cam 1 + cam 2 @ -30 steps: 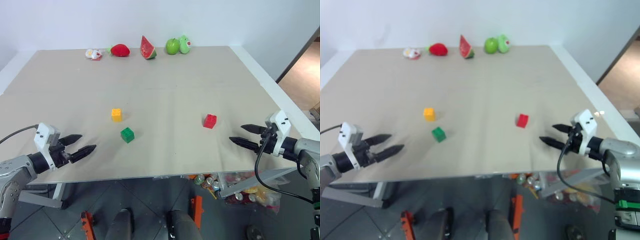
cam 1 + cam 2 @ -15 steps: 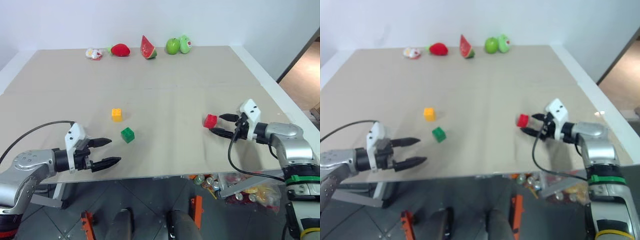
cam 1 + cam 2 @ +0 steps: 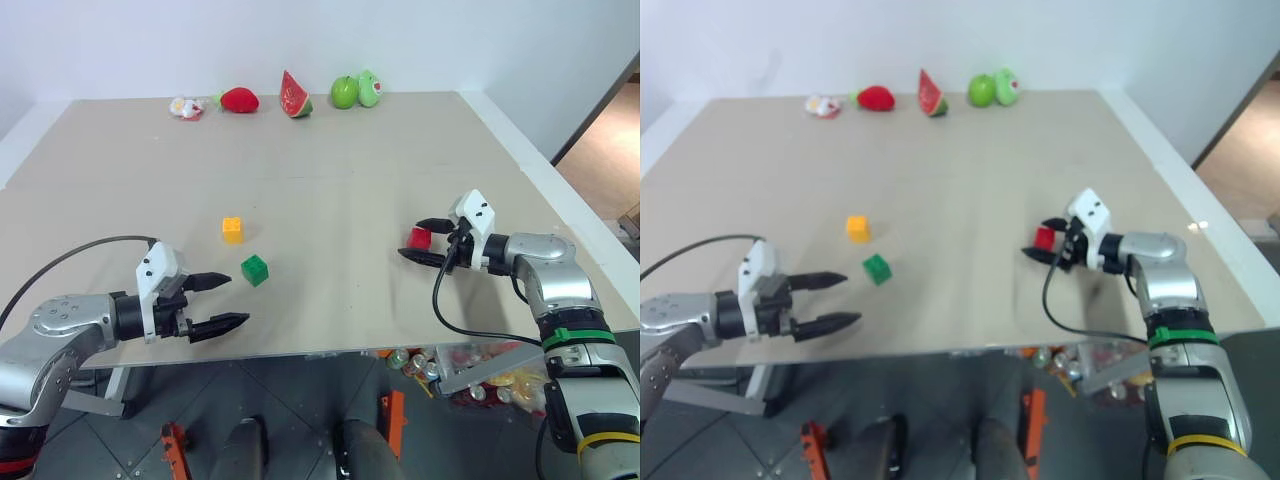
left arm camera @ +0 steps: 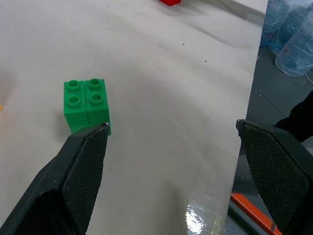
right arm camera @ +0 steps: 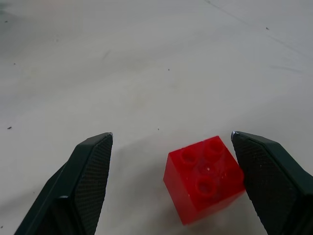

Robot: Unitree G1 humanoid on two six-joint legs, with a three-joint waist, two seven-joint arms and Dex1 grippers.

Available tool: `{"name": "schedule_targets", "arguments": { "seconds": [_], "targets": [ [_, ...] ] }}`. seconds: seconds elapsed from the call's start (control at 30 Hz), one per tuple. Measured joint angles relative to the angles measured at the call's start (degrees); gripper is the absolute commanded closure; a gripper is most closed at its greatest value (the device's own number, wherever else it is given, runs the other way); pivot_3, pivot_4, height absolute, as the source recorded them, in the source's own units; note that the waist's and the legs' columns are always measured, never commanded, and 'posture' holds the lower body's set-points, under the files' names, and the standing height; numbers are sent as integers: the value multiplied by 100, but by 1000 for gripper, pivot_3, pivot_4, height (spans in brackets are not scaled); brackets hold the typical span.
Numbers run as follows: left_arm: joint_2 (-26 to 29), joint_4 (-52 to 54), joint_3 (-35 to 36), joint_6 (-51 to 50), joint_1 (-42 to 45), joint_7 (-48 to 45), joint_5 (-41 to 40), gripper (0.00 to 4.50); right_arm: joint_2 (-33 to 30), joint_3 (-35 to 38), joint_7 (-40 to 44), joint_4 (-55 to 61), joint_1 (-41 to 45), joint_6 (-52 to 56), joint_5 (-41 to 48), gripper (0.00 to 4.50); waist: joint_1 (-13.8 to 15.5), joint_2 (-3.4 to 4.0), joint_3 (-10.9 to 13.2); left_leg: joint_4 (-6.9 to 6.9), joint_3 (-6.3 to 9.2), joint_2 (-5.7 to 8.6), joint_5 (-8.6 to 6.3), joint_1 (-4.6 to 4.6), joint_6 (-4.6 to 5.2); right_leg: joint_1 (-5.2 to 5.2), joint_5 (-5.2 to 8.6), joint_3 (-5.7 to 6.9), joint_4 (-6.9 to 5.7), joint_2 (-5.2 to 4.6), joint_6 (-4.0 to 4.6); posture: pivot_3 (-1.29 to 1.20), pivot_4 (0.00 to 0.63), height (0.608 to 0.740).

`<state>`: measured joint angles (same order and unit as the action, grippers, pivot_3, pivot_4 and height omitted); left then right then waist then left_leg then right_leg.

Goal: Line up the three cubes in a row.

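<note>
Three studded cubes lie on the beige table (image 3: 330, 150). The red cube (image 3: 419, 238) is right of centre, between the spread fingers of my open right gripper (image 3: 418, 240); in the right wrist view the red cube (image 5: 204, 178) sits right against the right-hand finger with a gap only on its left side. The green cube (image 3: 254, 270) lies left of centre, and the yellow-orange cube (image 3: 232, 229) is just beyond it. My left gripper (image 3: 222, 301) is open near the table's front edge, a short way short of the green cube (image 4: 86, 104).
Toy fruits line the far edge: a strawberry (image 3: 239, 99), a watermelon slice (image 3: 295, 95), a green apple (image 3: 345, 92) and a small white toy (image 3: 186, 107). A bag of bottles (image 3: 470, 375) lies on the floor under the front right edge.
My right gripper came in from the right edge and now has its open fingers around the red cube. My left gripper swung right toward the green cube, then held still.
</note>
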<state>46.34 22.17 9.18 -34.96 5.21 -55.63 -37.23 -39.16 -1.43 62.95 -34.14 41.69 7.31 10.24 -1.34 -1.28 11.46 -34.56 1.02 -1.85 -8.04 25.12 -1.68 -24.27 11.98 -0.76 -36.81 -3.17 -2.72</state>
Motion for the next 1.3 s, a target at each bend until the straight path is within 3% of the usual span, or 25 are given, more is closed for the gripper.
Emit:
{"name": "schedule_targets", "arguments": {
  "seconds": [0.67, 1.3],
  "targets": [
    [-25, 166, 192, -58, -233, 287, -324, 205, 0, 233, 248, -364, 375, -66, 183, 493, -1, 0, 0, -6, 0, -1, 1, -4, 0, 0, -2, -8, -10, 5, 0, 0, 150, 740],
    [-24, 241, 200, -238, -198, 403, -508, 205, 105, -30, 138, -814, 199, -660, -431, 493, -10, 0, 0, -11, -2, -2, 2, -7, 0, 2, -4, -15, -16, 9, -1, 0, 150, 740]
  ]
}}
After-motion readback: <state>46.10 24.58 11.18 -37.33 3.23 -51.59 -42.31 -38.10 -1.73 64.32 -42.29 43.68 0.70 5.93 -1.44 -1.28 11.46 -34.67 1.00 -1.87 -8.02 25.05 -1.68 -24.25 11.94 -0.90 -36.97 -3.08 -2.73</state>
